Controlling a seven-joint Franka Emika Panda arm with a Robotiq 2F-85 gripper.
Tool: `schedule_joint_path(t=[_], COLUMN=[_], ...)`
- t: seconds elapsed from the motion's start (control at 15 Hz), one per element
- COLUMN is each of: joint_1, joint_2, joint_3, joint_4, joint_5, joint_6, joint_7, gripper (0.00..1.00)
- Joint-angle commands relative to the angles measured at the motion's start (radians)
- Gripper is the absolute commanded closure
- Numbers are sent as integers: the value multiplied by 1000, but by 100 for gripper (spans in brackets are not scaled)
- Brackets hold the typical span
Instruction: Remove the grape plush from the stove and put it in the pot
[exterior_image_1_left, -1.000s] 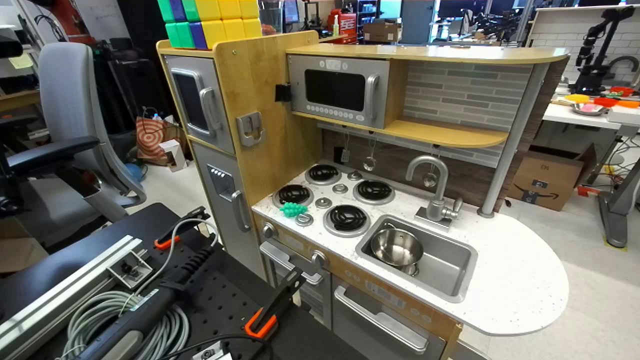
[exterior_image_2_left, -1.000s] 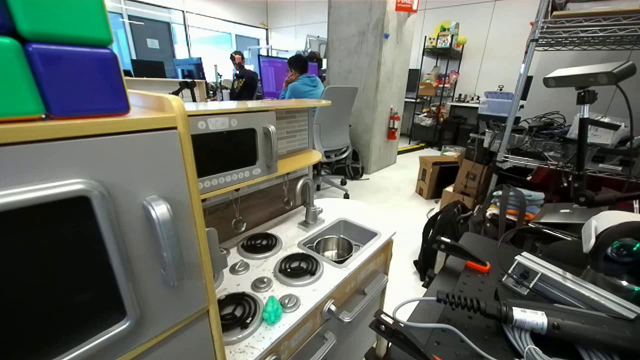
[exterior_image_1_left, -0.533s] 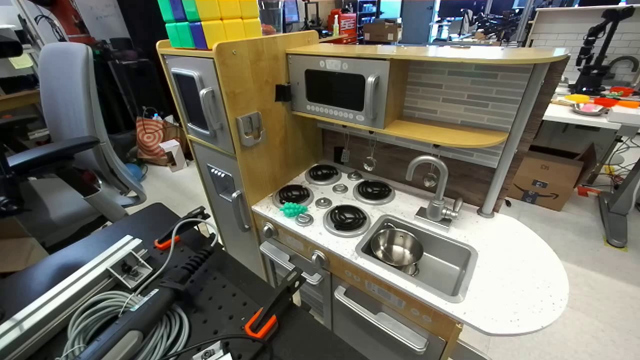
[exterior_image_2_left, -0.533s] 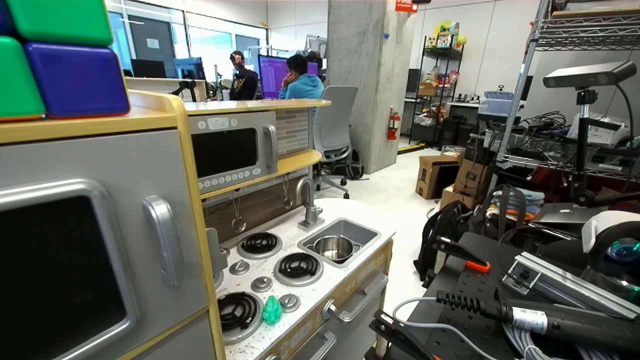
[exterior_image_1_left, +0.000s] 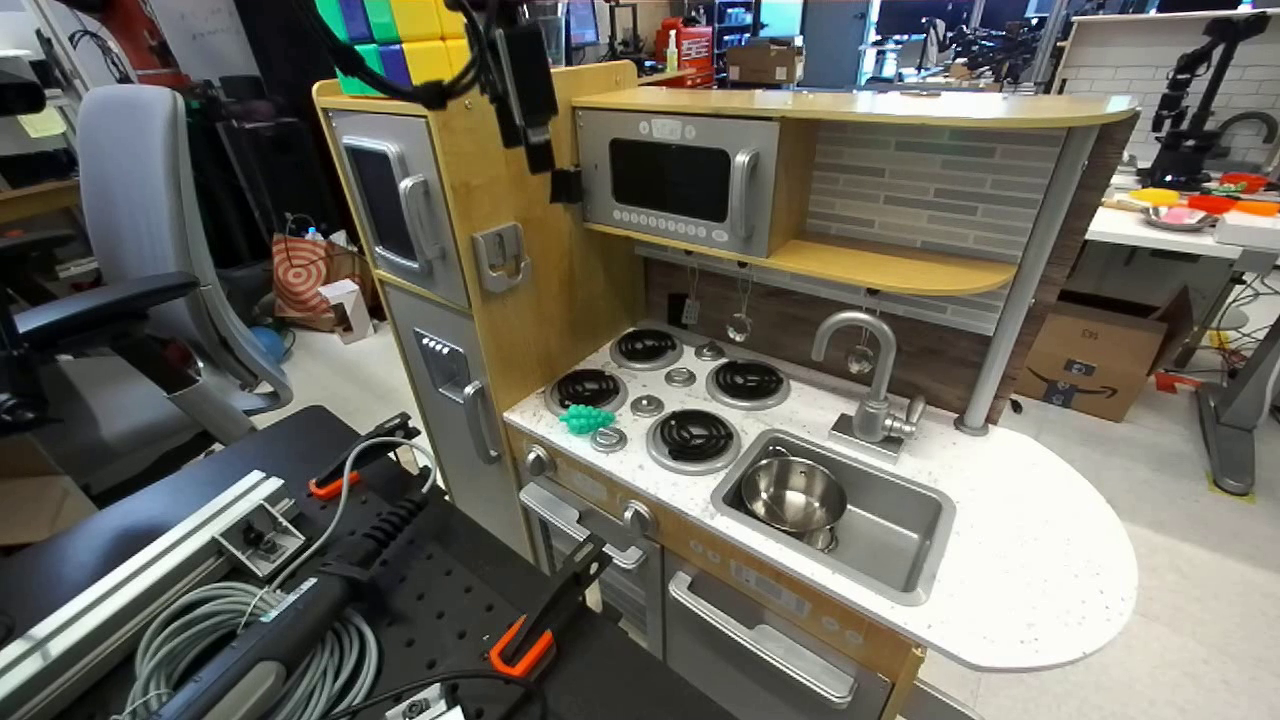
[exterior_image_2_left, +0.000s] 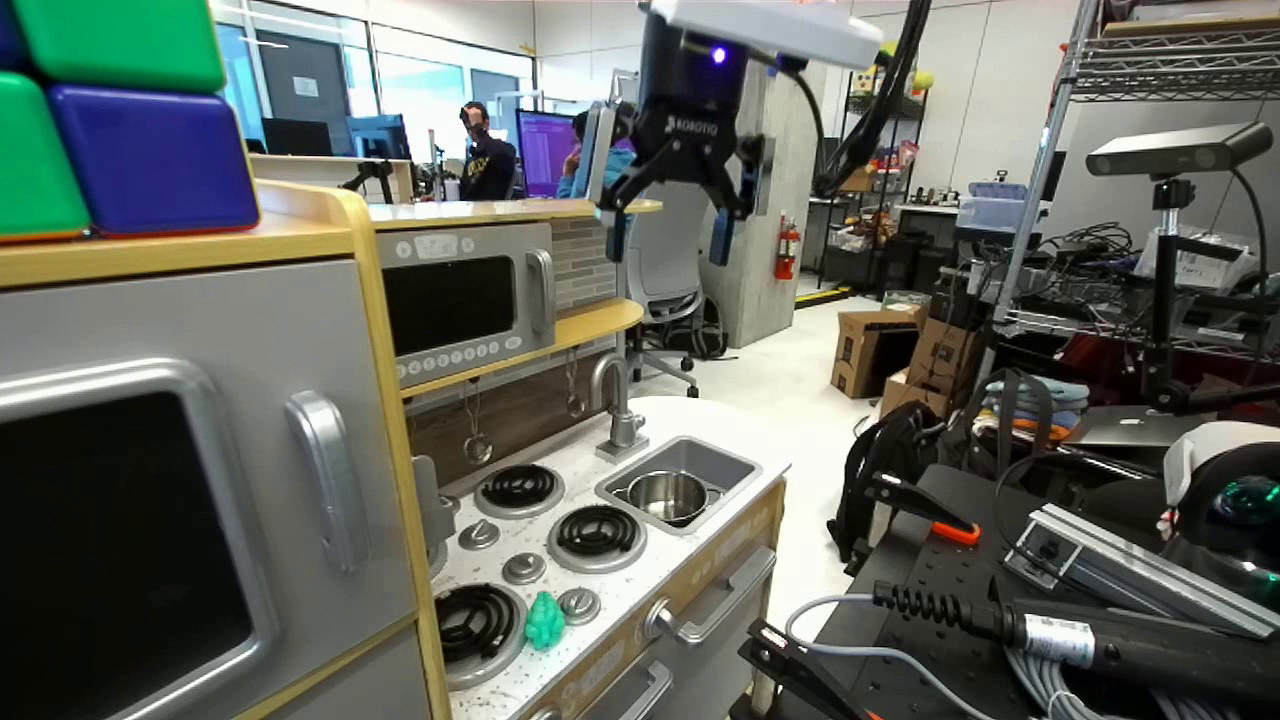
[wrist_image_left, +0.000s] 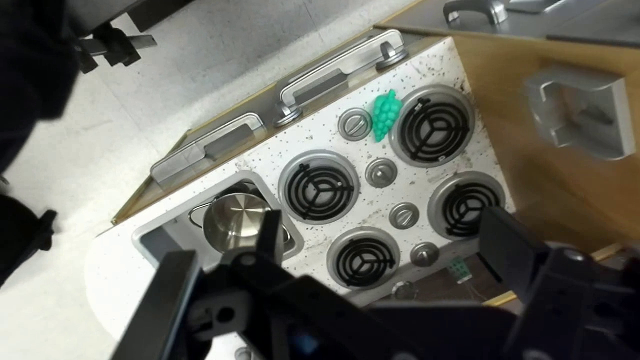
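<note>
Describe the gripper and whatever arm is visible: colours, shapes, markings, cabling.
In an exterior view, the gripper is black with jointed linkages, pale ROBOTIQ lettering and slim blue-grey fingertips. A violet light glows above the lettering; a pale flat bar crosses the top, a thick black cable near its end. Most of the arm is out of frame, colour unclear.
</note>
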Motion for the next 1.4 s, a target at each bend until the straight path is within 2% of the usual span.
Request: schedule_joint_path(t=[0.0,0.13,0.2,0.27,0.33,0.53,0.73,1.2,1.33], joint_1=[18,43,55,65,63,77,77,106,122], joint_2=[171,219,229,215,212,219,222,437,522], joint_3=[-40,-67,-77,-78,-91,-93,-100,-132,-144], joint_4=[92,118,134,147,101,129,89,140,177], joint_5=[-98,-133,-131,-96,-96,-96,-69,-29,-27], joint_6=[72,75,43,-40,43,-8,142,225,266], joint_7=[170,222,224,193,176,177,235,295,273], gripper=[0,0,0,0,0,0,0,0,0])
